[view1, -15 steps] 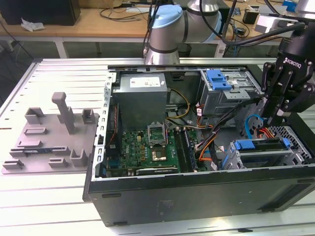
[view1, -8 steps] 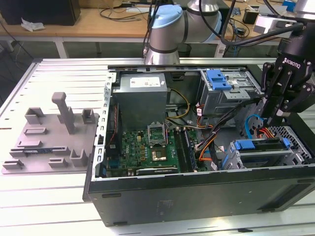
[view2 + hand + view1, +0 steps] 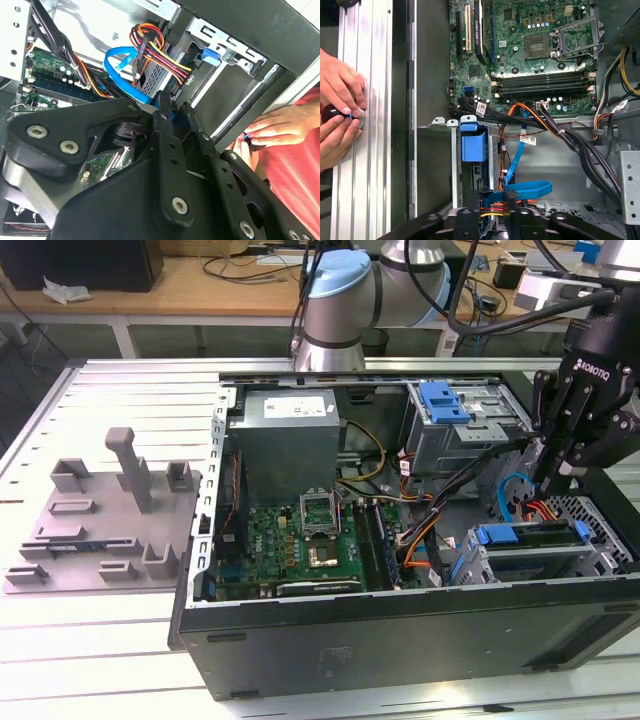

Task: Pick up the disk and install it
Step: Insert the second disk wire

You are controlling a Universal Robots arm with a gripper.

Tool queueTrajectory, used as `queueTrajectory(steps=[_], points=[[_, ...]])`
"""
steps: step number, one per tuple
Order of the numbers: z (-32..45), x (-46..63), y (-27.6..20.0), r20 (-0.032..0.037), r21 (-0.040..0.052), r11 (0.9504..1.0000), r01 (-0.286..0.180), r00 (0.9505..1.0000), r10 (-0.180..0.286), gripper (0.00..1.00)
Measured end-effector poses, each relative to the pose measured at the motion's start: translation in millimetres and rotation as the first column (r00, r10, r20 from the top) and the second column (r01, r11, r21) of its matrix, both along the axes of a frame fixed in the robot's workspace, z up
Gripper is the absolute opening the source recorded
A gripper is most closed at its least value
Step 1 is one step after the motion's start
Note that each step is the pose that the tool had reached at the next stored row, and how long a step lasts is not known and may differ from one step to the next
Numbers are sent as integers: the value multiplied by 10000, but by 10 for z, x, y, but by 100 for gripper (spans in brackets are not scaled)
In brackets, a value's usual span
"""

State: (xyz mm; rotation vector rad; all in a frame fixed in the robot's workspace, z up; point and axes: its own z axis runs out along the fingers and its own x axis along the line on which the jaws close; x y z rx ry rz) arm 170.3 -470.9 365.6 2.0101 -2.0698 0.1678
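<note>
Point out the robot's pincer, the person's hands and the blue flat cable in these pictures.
pincer (image 3: 549, 483), exterior view, midway between its fingertips above the drive cage.
hands (image 3: 339, 119), first wrist view, middle of the two hands on the table rail.
blue flat cable (image 3: 116, 56), second wrist view, top of its loop.

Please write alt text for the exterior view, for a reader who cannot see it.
A robot arm's black claw hangs over the drive bays at the exterior view's right of an open computer case. Its motherboard is exposed. A grey fixture plate lies on the table beside it.
</note>
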Motion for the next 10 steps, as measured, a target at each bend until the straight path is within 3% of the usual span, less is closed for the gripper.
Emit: queueTrajectory(steps=[1,5,10], points=[[-2,0,-1,0,2,10000,0,10000,0,27],[-6,0,-20,0,59,10000,0,10000,0,27],[-8,0,-85,0,254,9997,0,10000,0,27]])
